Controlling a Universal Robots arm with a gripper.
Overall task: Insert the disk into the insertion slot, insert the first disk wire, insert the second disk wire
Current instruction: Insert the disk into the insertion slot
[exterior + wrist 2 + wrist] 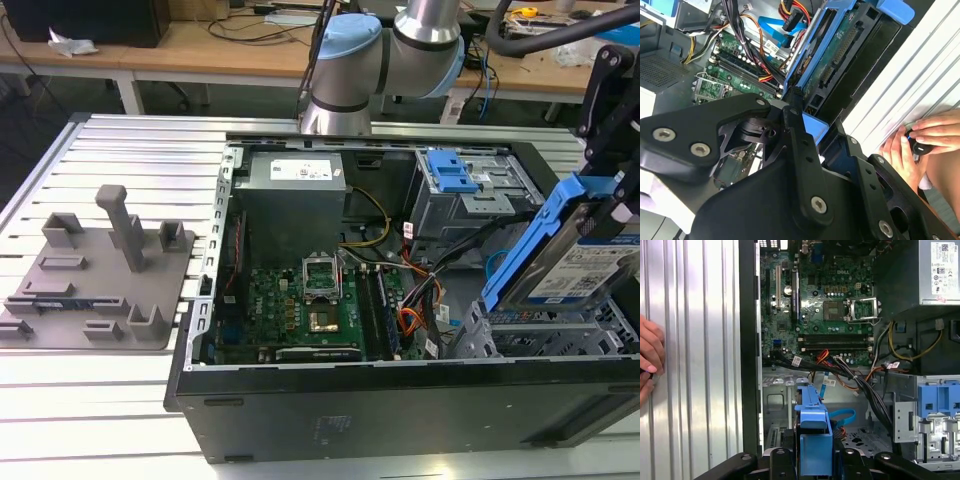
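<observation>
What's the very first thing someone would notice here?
Probably the disk in its bright blue frame, held tilted by the gripper above the insertion slot at the exterior view's right. Next, the green motherboard in the open computer case, and a person's hand over the ribbed table in the second wrist view.

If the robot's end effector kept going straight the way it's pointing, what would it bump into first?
Probably the grey perforated metal drive cage, just below the blue-framed silver hard drive the end effector grips; depth is unclear.
</observation>
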